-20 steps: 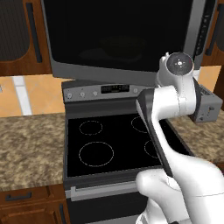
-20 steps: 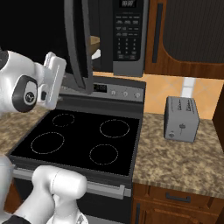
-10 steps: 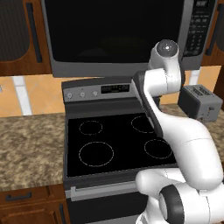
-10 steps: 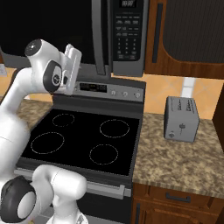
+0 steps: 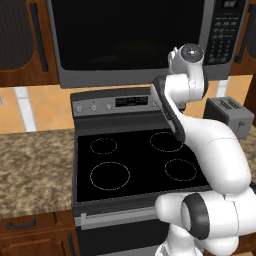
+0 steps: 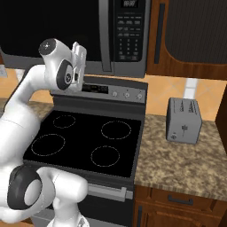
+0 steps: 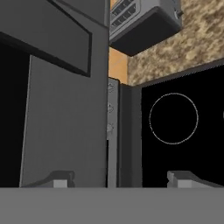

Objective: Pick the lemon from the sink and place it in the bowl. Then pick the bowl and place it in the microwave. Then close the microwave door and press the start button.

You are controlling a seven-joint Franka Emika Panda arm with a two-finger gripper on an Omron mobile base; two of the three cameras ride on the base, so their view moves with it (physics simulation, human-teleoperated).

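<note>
In a wood-cabinet kitchen, our gripper (image 7: pixel 118 178) hangs spread and empty just below the shut microwave door (image 5: pixel 130 40), above the stove (image 5: pixel 137 162); we judge the keypad (image 6: pixel 128 35) sits off right; a stray finger could miss start.

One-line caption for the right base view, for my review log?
Arm raised before the closed microwave door, keypad beside it; stove below, toaster on the counter.

The arm reaches up high, its gripper (image 7: pixel 118 178) spread wide and empty.
</note>
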